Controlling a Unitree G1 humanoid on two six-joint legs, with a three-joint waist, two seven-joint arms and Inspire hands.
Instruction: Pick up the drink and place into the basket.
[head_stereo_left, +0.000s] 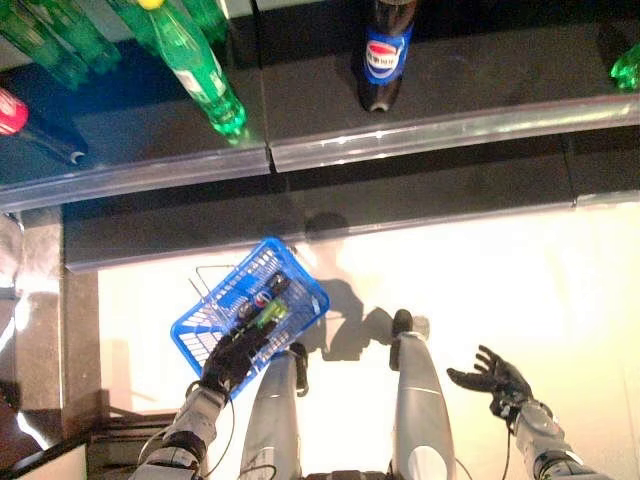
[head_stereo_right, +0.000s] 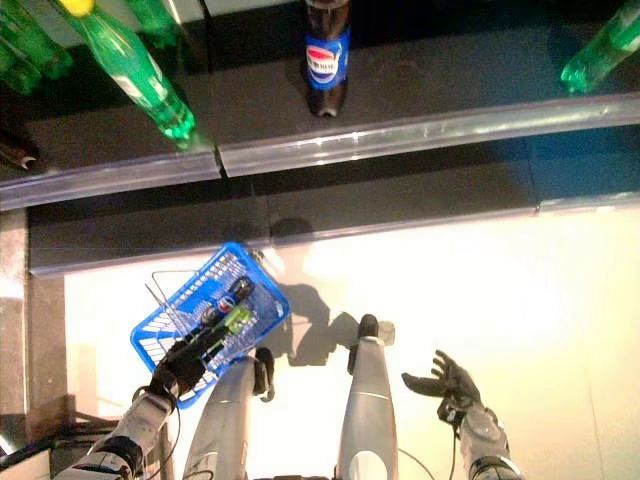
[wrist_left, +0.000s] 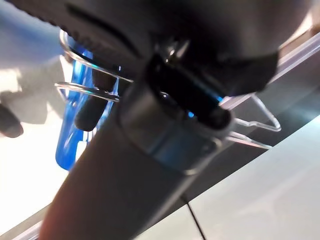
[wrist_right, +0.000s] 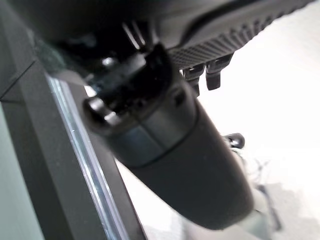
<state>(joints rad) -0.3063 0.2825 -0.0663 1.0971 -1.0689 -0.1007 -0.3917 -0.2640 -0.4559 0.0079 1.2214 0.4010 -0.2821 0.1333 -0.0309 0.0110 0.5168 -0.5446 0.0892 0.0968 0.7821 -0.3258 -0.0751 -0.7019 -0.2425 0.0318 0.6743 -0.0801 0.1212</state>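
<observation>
A blue wire basket (head_stereo_left: 215, 325) hangs low at the left, above the pale floor. Inside it lie a dark cola bottle (head_stereo_left: 268, 293) with a blue label and a green bottle (head_stereo_left: 271, 317). My left hand (head_stereo_left: 232, 358) is at the basket's near end with its fingers curled round the wire handle (wrist_left: 85, 87); the left wrist view also shows the basket's blue side (wrist_left: 70, 135). My right hand (head_stereo_left: 492, 378) hovers low at the right, fingers spread, holding nothing. It is well apart from the basket.
A dark shelf (head_stereo_left: 430, 125) with a clear front rail runs across the far side. On it stand a cola bottle (head_stereo_left: 385, 55), a green bottle (head_stereo_left: 205, 75), more green bottles (head_stereo_left: 50, 40) at the far left, a red-labelled bottle (head_stereo_left: 20, 118) and another green one (head_stereo_left: 626, 65).
</observation>
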